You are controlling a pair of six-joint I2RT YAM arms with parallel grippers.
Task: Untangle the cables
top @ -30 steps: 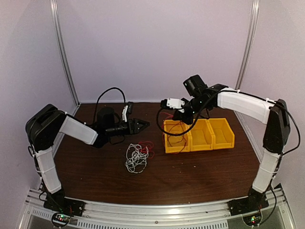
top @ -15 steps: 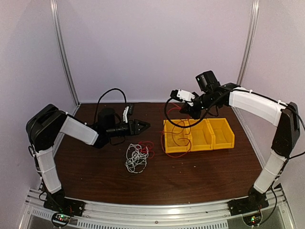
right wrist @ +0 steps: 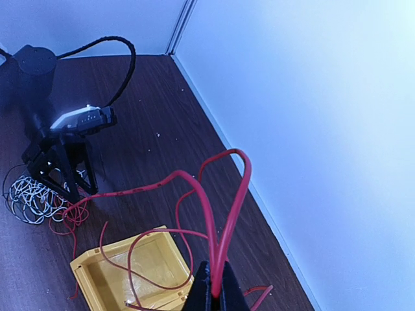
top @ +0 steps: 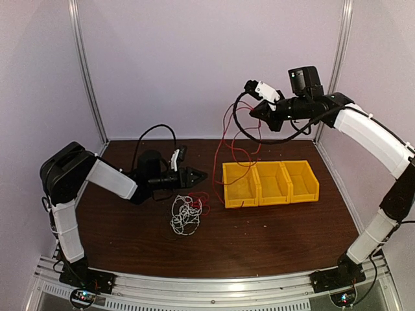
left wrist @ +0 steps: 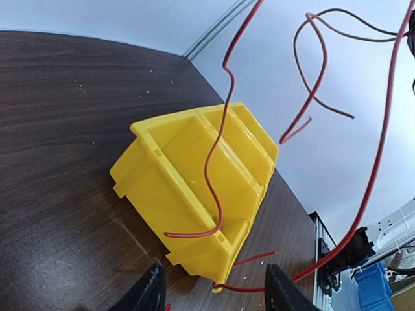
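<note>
My right gripper (top: 251,109) is raised high above the bins and shut on a doubled loop of the red cable (top: 225,139); the pinch shows in the right wrist view (right wrist: 214,288). The red cable (right wrist: 224,214) hangs down at the left bin, its ends free. The white cable (top: 184,215) lies in loose loops on the table, also in the right wrist view (right wrist: 29,194). My left gripper (top: 201,175) is open, low over the table just above the clump, with a red strand (left wrist: 272,282) just beyond its fingers.
Three joined yellow bins (top: 305,194) stand right of centre, also in the left wrist view (left wrist: 149,188). The left arm's thick black cable (top: 152,129) arcs over the back left. Walls close the back and sides.
My right gripper has risen and moved right with the red cable, drawing it up out of the bins. My left gripper has edged slightly right.
</note>
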